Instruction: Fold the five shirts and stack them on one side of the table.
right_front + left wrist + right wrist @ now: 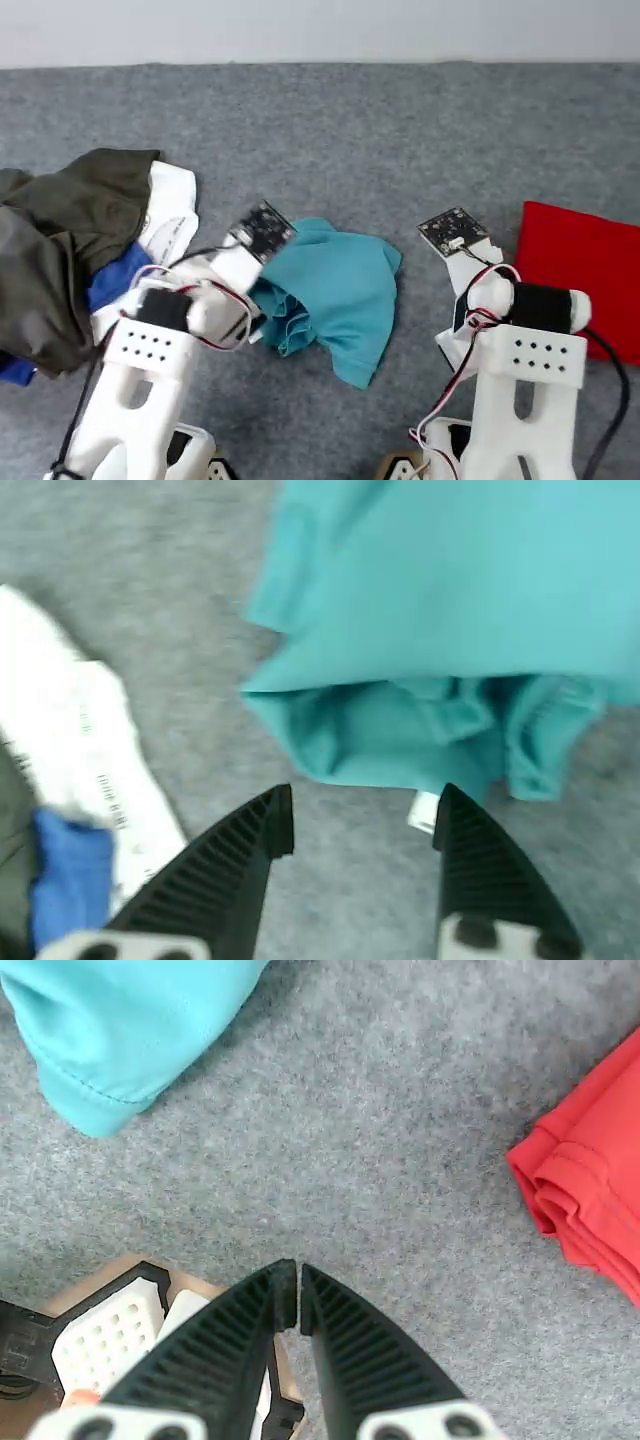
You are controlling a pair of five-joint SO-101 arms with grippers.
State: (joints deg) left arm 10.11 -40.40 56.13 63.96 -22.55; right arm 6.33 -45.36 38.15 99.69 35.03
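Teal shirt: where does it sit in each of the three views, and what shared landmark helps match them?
High view: the teal shirt lies bunched mid-table, between the two arms.
Left wrist view: the teal shirt lies just beyond the open left tool, bunched edge nearest it.
Right wrist view: one corner of the teal shirt lies beyond the shut right tool, apart from it.
Shared landmark: the grey table under it in every view.

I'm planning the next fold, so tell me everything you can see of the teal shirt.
The teal shirt is soft, knit-looking cloth, lying crumpled and partly doubled over mid-table on the grey felt. Its bunched edge, with a small white tag, faces the left gripper, which hovers open just short of it. No gripper holds it.
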